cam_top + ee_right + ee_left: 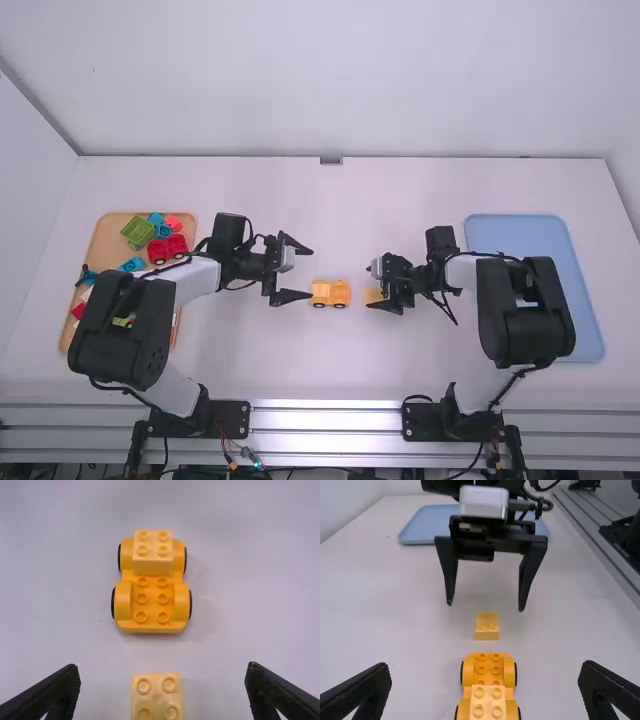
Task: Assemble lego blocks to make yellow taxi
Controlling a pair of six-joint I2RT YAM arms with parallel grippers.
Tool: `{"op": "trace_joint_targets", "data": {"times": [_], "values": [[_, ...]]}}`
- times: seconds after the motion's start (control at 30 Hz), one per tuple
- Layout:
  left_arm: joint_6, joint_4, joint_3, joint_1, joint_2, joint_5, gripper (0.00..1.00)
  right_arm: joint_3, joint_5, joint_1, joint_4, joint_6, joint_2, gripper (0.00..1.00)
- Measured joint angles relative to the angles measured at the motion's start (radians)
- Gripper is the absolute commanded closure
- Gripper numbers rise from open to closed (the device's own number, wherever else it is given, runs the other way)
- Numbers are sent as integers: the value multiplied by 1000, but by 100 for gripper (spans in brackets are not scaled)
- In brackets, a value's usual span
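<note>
One yellow wheeled base (152, 600) carries one yellow block (153, 564). One loose yellow block (157, 695) lies just right of the base, below the right end effector (370, 287): released, fingers apart. Left end effector (312, 273): near the base, released, empty. White table (330, 370): tan tray (103, 240) left of the base, blue tray (540, 235) right; white wall (330, 90) beyond.

Blk (153, 566) on car (152, 626), loose blk (373, 295) R; tray (106, 240) far L, 2nd tray (515, 232) far R.
</note>
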Motion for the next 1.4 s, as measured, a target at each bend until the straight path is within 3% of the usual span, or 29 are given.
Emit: {"op": "trace_joint_targets", "data": {"times": [0.27,0.4,0.5,0.57,0.77,0.9,1.03,1.2,1.4], "values": [[0,-4,0,-1,0,0,1,0,-32,-11,111,-12,160,19],[-5,-2,0,-1,0,0,1,-2,-78,-61,108,-60,198,26],[-5,-1,0,-1,0,0,1,-3,-98,-92,110,-80,204,39],[-5,0,0,-1,0,0,1,-8,-107,-100,108,-87,204,43],[-5,-1,0,-1,0,0,1,-19,-117,-96,105,-95,204,47],[-5,0,0,-1,0,0,1,-19,-107,-82,117,-77,204,64],[-5,-5,0,-1,0,0,1,-19,-102,-63,124,-51,204,88],[-5,16,0,-2,2,0,1,-19,-124,-72,103,-42,204,89],[-8,174,-26,-15,106,0,1,12,-184,-106,-146,-66,146,91]]}}
